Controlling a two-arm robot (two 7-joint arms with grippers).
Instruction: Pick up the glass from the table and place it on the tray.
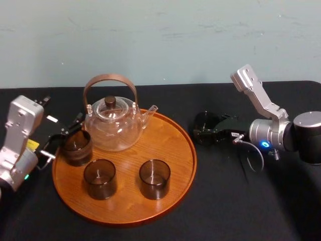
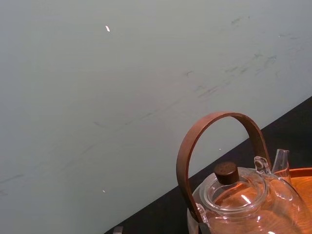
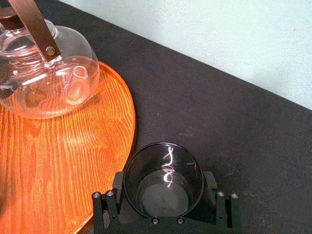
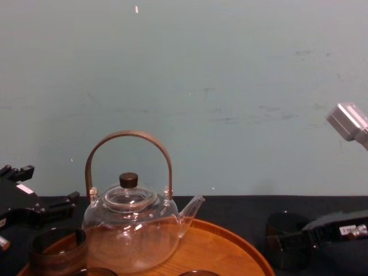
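Open around the glass [image 1: 206, 120], the right gripper [image 1: 203, 133] sits just right of the tray [image 1: 173, 150] rim in head view, open table [image 1: 225, 211] beyond; tray holds teapot [image 1: 111, 125], three cups [image 1: 100, 178]; left gripper [image 1: 67, 133] at left rim, grip unclear | right wrist: glass empty, just beside rim | chest: glass low over table

Four glasses [image 1: 76, 147] [image 1: 100, 178] [image 1: 154, 178] [image 1: 205, 128], one teapot [image 1: 113, 125], one tray [image 1: 170, 145]
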